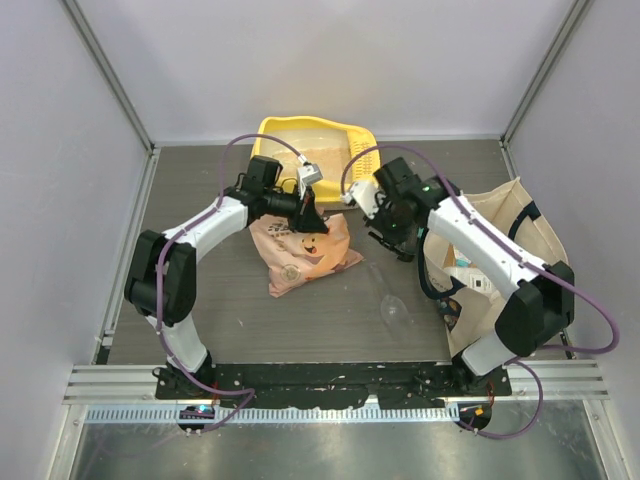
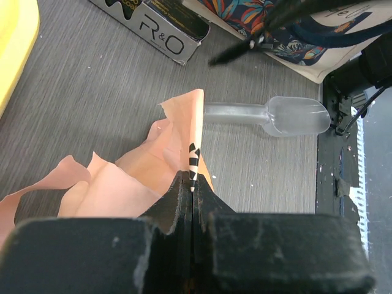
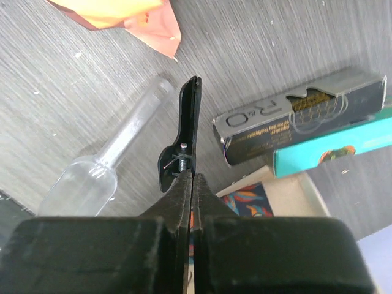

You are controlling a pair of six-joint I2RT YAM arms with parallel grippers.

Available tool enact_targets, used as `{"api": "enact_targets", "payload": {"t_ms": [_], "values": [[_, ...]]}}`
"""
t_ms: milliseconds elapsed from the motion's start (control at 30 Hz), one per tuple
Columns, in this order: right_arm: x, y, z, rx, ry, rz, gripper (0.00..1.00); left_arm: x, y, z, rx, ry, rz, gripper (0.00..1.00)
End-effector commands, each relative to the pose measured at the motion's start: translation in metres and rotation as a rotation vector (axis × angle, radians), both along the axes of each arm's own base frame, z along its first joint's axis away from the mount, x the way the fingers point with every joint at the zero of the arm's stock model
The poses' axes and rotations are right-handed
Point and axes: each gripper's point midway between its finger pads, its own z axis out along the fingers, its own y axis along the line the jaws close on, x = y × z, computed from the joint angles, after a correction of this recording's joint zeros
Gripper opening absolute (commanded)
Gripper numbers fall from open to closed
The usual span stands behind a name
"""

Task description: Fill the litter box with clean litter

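Your worktop (image 1: 200,300) is dark grey with a wood-grain look. The yellow litter box (image 1: 268,130) sits at the top middle of the overhead frame, against the far edge. Just below it, about dead centre, the peach bag of litter (image 1: 300,255) lies crumpled on the surface. Lower right of that there's a clear scoop (image 1: 393,308) lying flat, apart from the bag. The cream canvas tote (image 1: 490,210) takes up the right side. In the right wrist view a dark box (image 3: 294,116) marked R&O lies by the tote, with a teal box (image 3: 331,153) right against it. I can't tell whether the teal one rests on the worktop or the tote.
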Motion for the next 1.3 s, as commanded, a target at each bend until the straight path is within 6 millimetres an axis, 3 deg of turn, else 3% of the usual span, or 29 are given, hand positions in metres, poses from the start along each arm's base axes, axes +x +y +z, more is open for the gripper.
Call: {"api": "enact_targets", "payload": {"t_ms": [0,100,300,367,500,733,833,933,1033,1067,1200,1267], "values": [[-0.018,-0.014,0.027,0.155,0.147,-0.075,0.01,0.004,0.005,0.025,-0.036,-0.08,0.001,0.0],[-0.02,-0.013,0.05,0.262,0.135,-0.017,0.02,0.007,0.004,0.022,-0.027,-0.082,-0.012,0.0],[-0.025,0.007,0.073,0.433,0.105,0.085,0.01,0.006,0.001,0.016,0.002,-0.064,-0.015,0.01],[-0.023,0.009,0.076,0.467,0.078,0.098,0.01,0.009,0.0,0.017,0.01,-0.109,0.001,0.08],[-0.02,0.014,0.079,0.548,0.115,0.096,0.02,0.019,-0.001,0.024,0.033,-0.179,0.036,0.34],[0.005,0.02,0.091,0.588,0.084,0.082,0.01,0.034,-0.001,0.023,0.087,-0.234,0.019,0.47],[0.009,0.021,0.095,0.593,0.086,0.082,0.01,0.039,-0.005,0.038,0.057,-0.264,0.017,0.57],[0.01,0.022,0.097,0.6,0.083,0.084,0.02,0.049,-0.011,0.07,0.0,-0.313,0.048,0.61],[0.006,0.024,0.102,0.619,0.092,0.116,0.02,0.044,-0.015,0.118,-0.065,-0.438,-0.008,0.63],[0.004,0.025,0.104,0.625,0.092,0.131,0.01,0.031,-0.012,0.137,-0.087,-0.48,-0.049,0.63],[-0.008,0.031,0.114,0.667,0.096,0.213,0.02,-0.006,-0.004,0.153,-0.132,-0.647,-0.205,0.64],[-0.008,0.032,0.112,0.662,0.096,0.246,0.01,-0.022,-0.004,0.138,-0.154,-0.686,-0.277,0.64]]}}
